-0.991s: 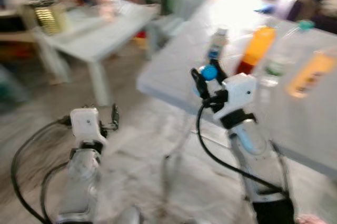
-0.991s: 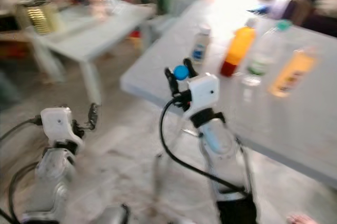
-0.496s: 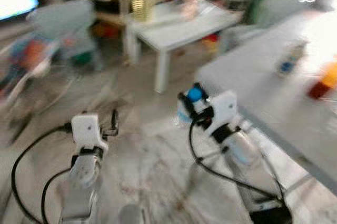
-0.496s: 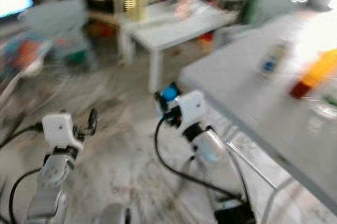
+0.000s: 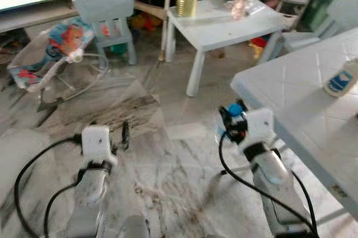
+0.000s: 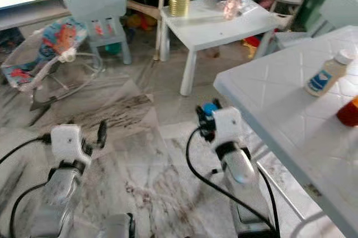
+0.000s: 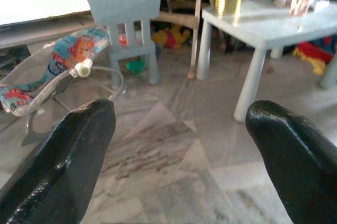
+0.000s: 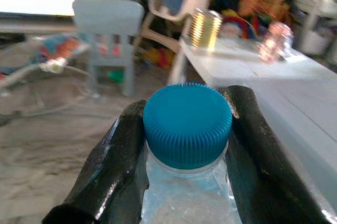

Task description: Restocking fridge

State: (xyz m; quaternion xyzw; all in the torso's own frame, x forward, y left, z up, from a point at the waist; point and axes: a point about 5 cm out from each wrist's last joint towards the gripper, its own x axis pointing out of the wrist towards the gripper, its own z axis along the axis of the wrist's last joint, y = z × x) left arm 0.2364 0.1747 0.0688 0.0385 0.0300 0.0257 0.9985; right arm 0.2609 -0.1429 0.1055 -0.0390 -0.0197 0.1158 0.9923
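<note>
Blue-capped bottle (image 8: 187,129) pinched at neck by right tool (image 5: 232,123) | left tool (image 7: 179,129) spread, idle | keep bottle upright, carry steadily toward fridge.

the view has swung leftward: the white table (image 5: 302,115) with its bottles has slid to the right edge, and a baby bouncer (image 5: 56,53) and small chair (image 5: 109,12) have appeared.

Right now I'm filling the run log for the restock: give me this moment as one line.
right hand: shut on blue-capped water bottle | left hand: open, holding nothing | white bottle on grey table
</note>
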